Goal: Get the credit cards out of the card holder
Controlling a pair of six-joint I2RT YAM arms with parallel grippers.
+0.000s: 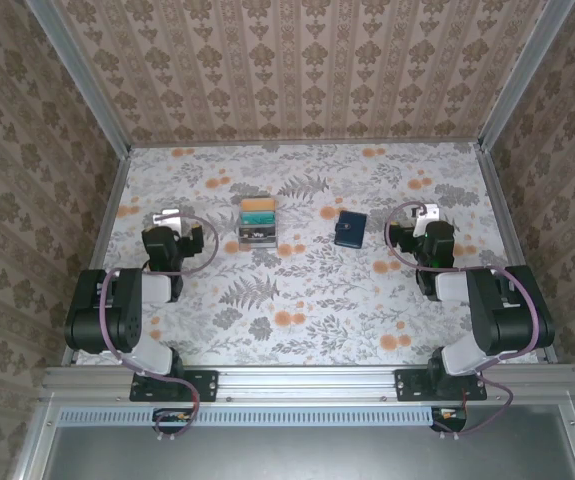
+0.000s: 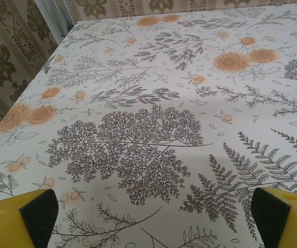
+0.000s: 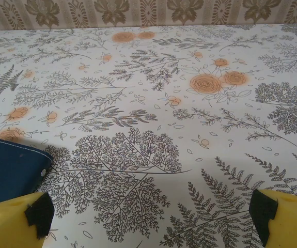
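The card holder (image 1: 350,229), a small dark navy wallet, lies folded shut on the flowered table, right of the middle. In the right wrist view its stitched corner (image 3: 9,168) lies at the lower left, just beyond my left finger (image 3: 14,219). A yellow credit card (image 1: 254,206) and a teal one (image 1: 264,213) stand in a clear slotted rack (image 1: 257,234) left of the wallet. My left gripper (image 1: 170,217) (image 2: 153,219) hangs open over bare cloth at the left. Right of the wallet, my right gripper (image 1: 424,213) (image 3: 151,219) is open with nothing between its fingers.
Patterned walls with aluminium posts (image 1: 77,75) close the table on three sides. Both arms are folded back near their bases at the near rail (image 1: 307,382). Flowered tablecloth (image 1: 297,290) spreads between the arms and in front of the wallet.
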